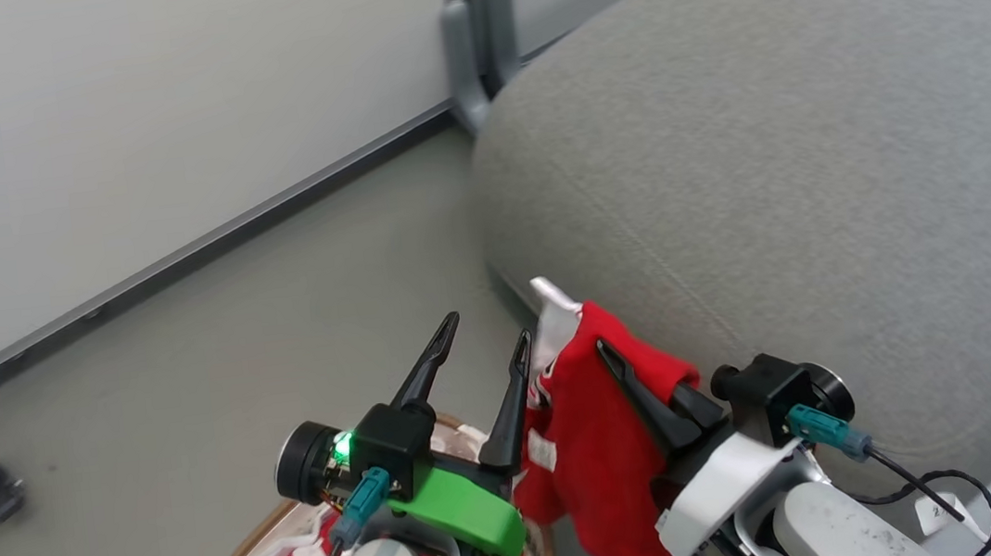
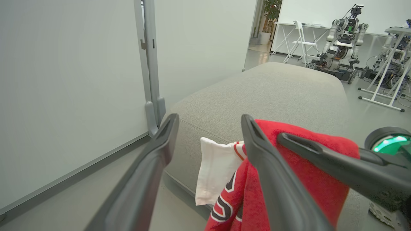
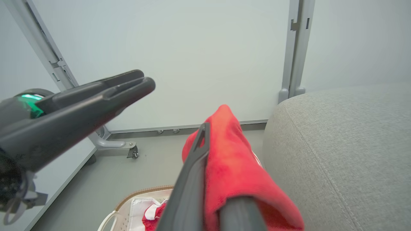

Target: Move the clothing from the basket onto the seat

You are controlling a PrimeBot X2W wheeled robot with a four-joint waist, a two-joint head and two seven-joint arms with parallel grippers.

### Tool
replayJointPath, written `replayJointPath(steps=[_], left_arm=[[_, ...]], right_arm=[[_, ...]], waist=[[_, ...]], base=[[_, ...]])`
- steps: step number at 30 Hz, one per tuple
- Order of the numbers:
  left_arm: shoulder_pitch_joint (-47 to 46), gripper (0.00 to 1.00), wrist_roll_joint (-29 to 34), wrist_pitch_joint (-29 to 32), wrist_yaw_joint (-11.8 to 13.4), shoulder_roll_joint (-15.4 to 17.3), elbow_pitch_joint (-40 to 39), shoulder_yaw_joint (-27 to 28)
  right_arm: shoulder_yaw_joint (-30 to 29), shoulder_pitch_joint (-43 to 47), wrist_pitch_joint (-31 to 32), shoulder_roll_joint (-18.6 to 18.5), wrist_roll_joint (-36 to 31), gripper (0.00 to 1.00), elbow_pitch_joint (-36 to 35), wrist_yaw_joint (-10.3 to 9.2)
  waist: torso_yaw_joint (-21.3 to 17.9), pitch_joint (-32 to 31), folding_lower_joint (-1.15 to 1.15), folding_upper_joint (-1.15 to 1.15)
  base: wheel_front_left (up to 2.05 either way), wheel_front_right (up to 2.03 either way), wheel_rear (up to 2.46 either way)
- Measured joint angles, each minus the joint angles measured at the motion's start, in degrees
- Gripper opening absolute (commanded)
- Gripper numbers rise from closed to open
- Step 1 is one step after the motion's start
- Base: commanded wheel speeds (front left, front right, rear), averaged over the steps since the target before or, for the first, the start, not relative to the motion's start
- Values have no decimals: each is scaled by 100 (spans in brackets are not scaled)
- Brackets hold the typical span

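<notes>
Right tool (image 1: 622, 361) tight on clothing (image 1: 590, 454), one finger hidden beneath it; left tool (image 1: 486, 330) wide, empty.

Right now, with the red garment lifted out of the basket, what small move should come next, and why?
Probably swing the right gripper rightward over the seat before opening. Its fingers are shut on the clothing, which hangs beside the seat's edge, near the basket, not over the cushion. The left gripper is open and holds nothing.
</notes>
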Motion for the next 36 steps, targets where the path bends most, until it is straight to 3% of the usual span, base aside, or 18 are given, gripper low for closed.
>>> replayJointPath(steps=[8, 14, 20, 26, 36], left_arm=[[21, 100, 37, -1, -133, -3, 23, 11], [-48, 100, 176, 0, -160, -4, 2, 8], [-139, 100, 348, 0, -176, -3, -105, 115], [-482, 100, 636, -1, -223, -8, -263, 153], [-1034, 100, 840, 0, -321, -5, -211, 8]], right_arm=[[-280, 90, 0, -118, -18, 0, -215, 0], [-453, -133, 0, -201, -104, 0, -334, 0], [-498, -1020, 0, -572, -186, 0, -393, 1], [-751, -2276, 0, -1179, -416, 0, -327, 1], [-1377, -3933, -1, -2048, -675, 0, 471, 1]], waist=[[-779, 63, 0, 0], [-974, 267, 0, 0], [-1004, 580, 0, 0], [-900, 1023, 0, 0], [-468, 1970, 1, 0]], base=[[0, 0, 0], [0, 0, 0], [0, 0, 0], [0, 0, 0], [0, 0, 0]])
